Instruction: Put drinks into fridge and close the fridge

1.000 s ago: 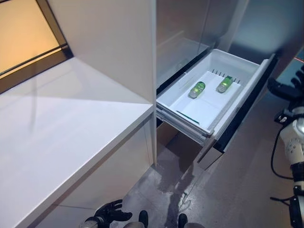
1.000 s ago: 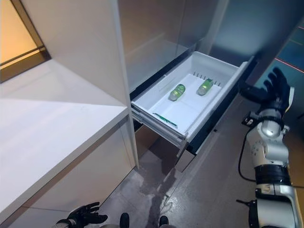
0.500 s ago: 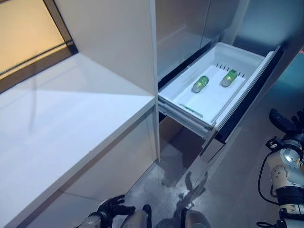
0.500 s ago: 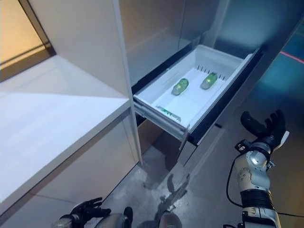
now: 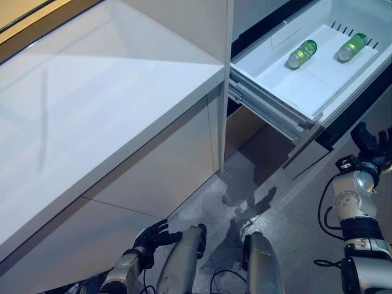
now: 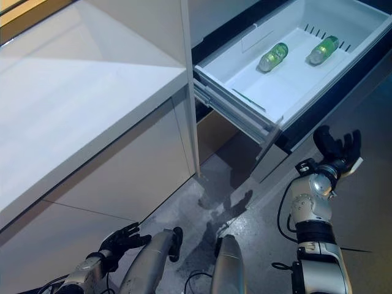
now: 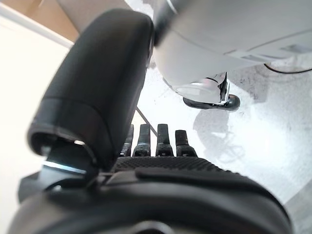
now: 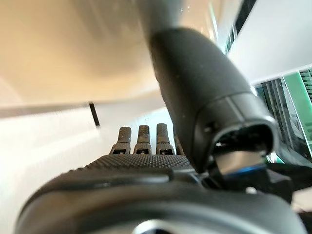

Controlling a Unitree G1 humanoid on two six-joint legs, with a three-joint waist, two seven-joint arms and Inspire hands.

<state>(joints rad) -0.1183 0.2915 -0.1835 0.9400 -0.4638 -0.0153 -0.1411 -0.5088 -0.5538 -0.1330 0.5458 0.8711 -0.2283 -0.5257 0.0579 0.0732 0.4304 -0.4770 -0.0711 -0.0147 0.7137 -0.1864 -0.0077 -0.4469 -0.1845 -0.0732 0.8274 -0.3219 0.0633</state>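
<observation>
Two green bottles [image 6: 273, 56] [image 6: 323, 49] lie side by side in the open fridge drawer [image 6: 288, 92]; the right robot hand [image 6: 335, 149] and left robot hand [image 6: 119, 242] hang spread, empty.

Fridge drawer [image 6: 288, 92]: far end cut off by the picture's top edge. Two green bottles [image 6: 273, 56] inside: labels too small to read. Cavity beneath the drawer in shadow, contents indiscernible. White tabletop [image 5: 92, 110] truncated at left edge.
</observation>
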